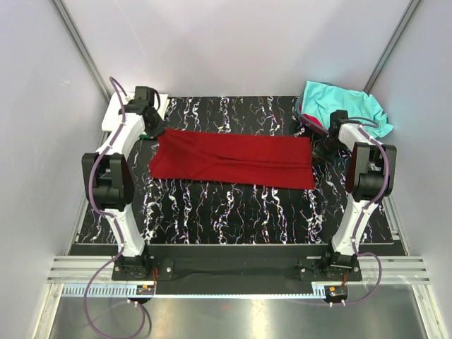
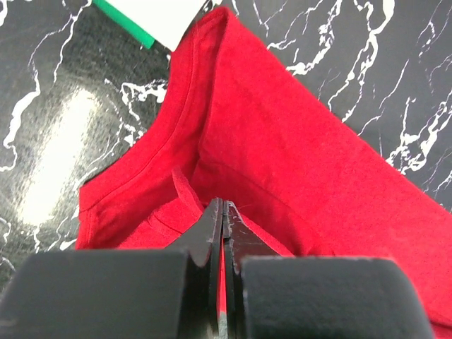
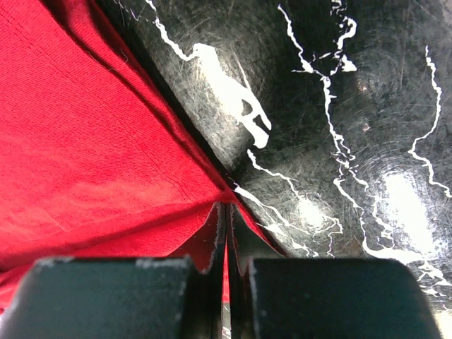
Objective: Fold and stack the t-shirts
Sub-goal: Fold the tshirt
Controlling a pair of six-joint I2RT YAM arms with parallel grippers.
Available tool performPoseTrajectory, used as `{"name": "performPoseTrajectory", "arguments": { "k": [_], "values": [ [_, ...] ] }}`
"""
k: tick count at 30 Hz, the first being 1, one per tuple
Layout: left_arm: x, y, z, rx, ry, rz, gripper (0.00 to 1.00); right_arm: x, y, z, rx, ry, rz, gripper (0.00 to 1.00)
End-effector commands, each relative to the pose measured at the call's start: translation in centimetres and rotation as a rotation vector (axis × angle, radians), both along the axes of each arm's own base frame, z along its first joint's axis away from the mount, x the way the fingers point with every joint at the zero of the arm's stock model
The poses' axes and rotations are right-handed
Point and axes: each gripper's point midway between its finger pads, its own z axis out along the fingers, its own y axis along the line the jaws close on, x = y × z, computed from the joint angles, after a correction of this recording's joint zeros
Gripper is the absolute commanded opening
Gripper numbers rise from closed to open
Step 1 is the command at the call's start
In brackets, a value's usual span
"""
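The dark red t-shirt (image 1: 233, 159) lies as a long folded strip across the black marbled mat (image 1: 233, 212). My left gripper (image 1: 152, 123) is shut on its collar end; the left wrist view shows the neckline (image 2: 176, 120) and red cloth pinched between my left gripper's (image 2: 224, 206) jaws. My right gripper (image 1: 323, 150) is shut on the shirt's right edge (image 3: 106, 141), with cloth pinched at the right gripper's (image 3: 226, 206) tips. The turquoise t-shirt (image 1: 345, 104) lies crumpled at the back right. A white folded shirt (image 1: 116, 116) over a green one (image 2: 123, 21) sits at the back left.
Light walls close in the table on three sides, with metal struts in the back corners. The arm bases stand on a rail at the near edge (image 1: 233, 272). A dark red scrap shows under the turquoise shirt (image 1: 311, 119).
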Motion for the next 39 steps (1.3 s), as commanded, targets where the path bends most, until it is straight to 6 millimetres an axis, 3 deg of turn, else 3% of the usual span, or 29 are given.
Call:
{"name": "performPoseTrajectory", "arguments": {
  "k": [1, 7, 9, 13, 15, 18, 19, 20, 22, 25, 27, 28, 29, 30, 31, 33, 34, 39],
  "values": [
    [2.5, -0.2, 1.9, -0.026, -0.088, -0.022, 0.0, 1.2, -0.8, 0.5, -0.03, -0.024, -0.012, 0.02],
    [2.4, -0.5, 1.1, -0.032, -0.071, -0.038, 0.0, 1.7, -0.5, 1.2, -0.01, -0.043, -0.024, 0.11],
    [2.3, -0.2, 1.8, -0.012, -0.081, -0.042, 0.01, 2.0, -0.6, 2.5, -0.014, -0.067, -0.021, 0.14],
    [1.6, 0.8, 4.5, 0.054, -0.132, -0.061, 0.24, 1.8, -0.2, 6.0, -0.034, -0.12, 0.018, 0.27],
    [0.7, 0.7, 6.0, 0.057, -0.162, -0.073, 0.3, 1.4, 0.9, 8.0, -0.052, -0.155, 0.051, 0.32],
    [-1.1, -0.5, 4.9, 0.004, -0.159, -0.114, 0.42, 1.3, 2.9, 9.8, -0.074, -0.196, 0.102, 0.39],
    [-1.8, -1.6, 5.6, -0.04, -0.184, -0.147, 0.44, 1.0, 4.9, 10.1, -0.084, -0.196, 0.154, 0.41],
    [-2.8, -2.2, 4.1, -0.057, -0.165, -0.163, 0.47, 1.3, 5.6, 10.7, -0.111, -0.215, 0.173, 0.44],
    [-4.2, -3.6, 3.4, -0.081, -0.153, -0.206, 0.47, 1.7, 7.7, 11.3, -0.123, -0.242, 0.234, 0.48],
    [-6.9, -4.7, 1.1, -0.107, -0.11, -0.25, 0.37, 2.8, 14.3, 11.8, -0.014, -0.32, 0.354, 0.45],
    [-7.7, -4.8, 0.9, -0.117, -0.108, -0.256, 0.31, 1.7, 20.4, 11.3, 0.135, -0.329, 0.44, 0.43],
    [-7.9, -4.9, 0.7, -0.123, -0.103, -0.262, 0.29, 2.6, 23.0, 11.9, 0.222, -0.382, 0.414, 0.38],
    [-8.4, -5.2, 0.2, -0.139, -0.09, -0.272, 0.26, 1.5, 25.3, 11.0, 0.3, -0.365, 0.429, 0.31],
    [-8.5, -5.2, -0.1, -0.14, -0.08, -0.271, 0.23, 0.8, 27.9, 10.7, 0.343, -0.373, 0.447, 0.16],
    [-8.8, -5.4, -0.5, -0.154, -0.069, -0.272, 0.18, 1.4, 30.0, 11.3, 0.401, -0.423, 0.42, 0.0],
    [-8.8, -5.2, -1.3, -0.152, -0.059, -0.259, 0.16, 0.0, 32.9, 9.6, 0.434, -0.403, 0.436, 0.0],
    [-8.9, -5.0, -2.0, -0.152, -0.051, -0.241, 0.15, 0.2, 33.9, 9.5, 0.456, -0.422, 0.424, 0.0],
    [-9.0, -3.8, -4.3, -0.208, 0.009, -0.148, 0.06, -1.0, 37.3, 6.1, 0.49, -0.366, 0.414, 0.0]
  ]
}}
